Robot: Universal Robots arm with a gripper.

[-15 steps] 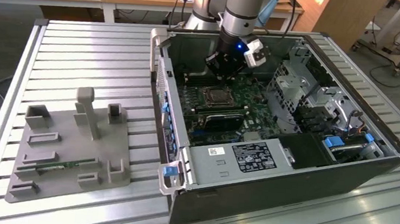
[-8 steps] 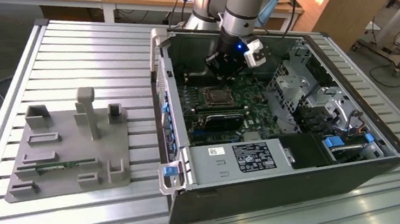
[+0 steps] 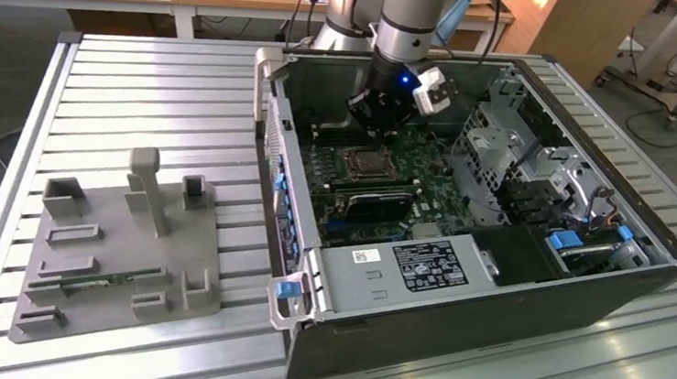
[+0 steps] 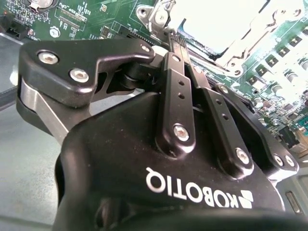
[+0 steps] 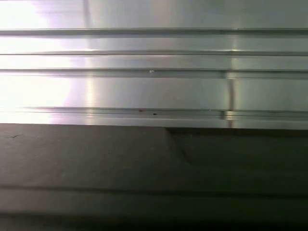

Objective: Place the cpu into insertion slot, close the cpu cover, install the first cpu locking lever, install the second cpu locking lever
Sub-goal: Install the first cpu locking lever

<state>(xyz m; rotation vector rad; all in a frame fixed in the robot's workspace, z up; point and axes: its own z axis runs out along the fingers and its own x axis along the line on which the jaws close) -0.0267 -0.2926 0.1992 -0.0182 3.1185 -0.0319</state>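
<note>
From my station I see the arm reaching down into the open case (image 3: 487,322), which lies on the slatted metal surface (image 3: 163,91). The tool (image 3: 376,130) hangs over the green board (image 3: 426,149), just beside the slot (image 3: 369,163) and a little above it.

In the second wrist view the tool (image 4: 176,41) has its fingers (image 4: 175,96) pressed together. Their tips sit right at a corner of the socket, but I cannot make out anything pinched between them, and I cannot tell whether they touch the metal there.

Past the tips, a flat top washed out bright shows inside a silvery frame. I take these for the cpu (image 4: 216,21) seated in the slot and the cover (image 4: 243,41) lying down around it. I cannot tell how the levers stand.

In the exterior view a grey fixture (image 3: 101,242) rests on the surface well apart from the case, toward the exterior view's left, with a narrow green strip (image 3: 98,280) lying in it.

The first wrist view looks along the bright slats of the surface (image 5: 144,86) and a dark wall (image 5: 96,159) of the case.
</note>
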